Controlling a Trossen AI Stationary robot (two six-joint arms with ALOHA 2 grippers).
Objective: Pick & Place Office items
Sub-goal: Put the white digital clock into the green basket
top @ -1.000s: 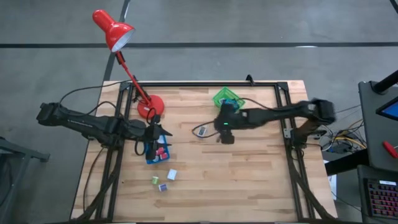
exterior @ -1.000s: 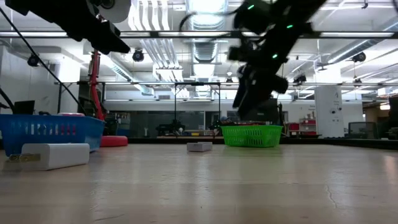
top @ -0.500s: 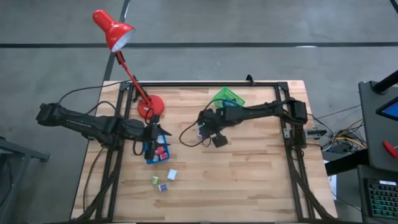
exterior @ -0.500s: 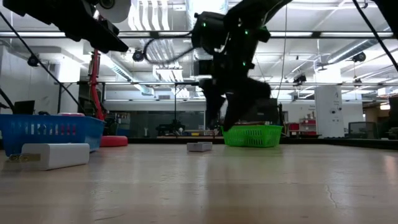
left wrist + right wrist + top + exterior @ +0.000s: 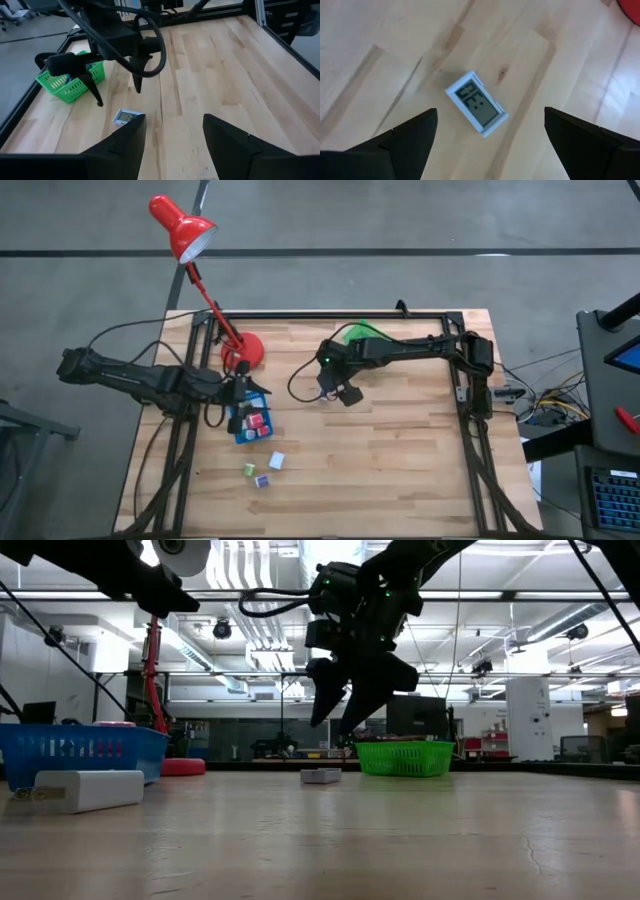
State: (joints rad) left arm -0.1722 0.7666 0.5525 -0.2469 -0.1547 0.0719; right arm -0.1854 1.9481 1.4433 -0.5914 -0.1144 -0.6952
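Three loose blocks point(image 5: 262, 469), one clock point(image 5: 476, 103)

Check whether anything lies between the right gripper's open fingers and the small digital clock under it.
Nothing: the right gripper hangs above the clock, with only air between in the low view and bare wood around it in the right wrist view.

I am hovering my right gripper point(image 5: 345, 720), fingers spread, over the small digital clock point(image 5: 476, 103); bare wood is lying all around it. The green basket point(image 5: 404, 757) is standing just behind, the only obstacle nearby.
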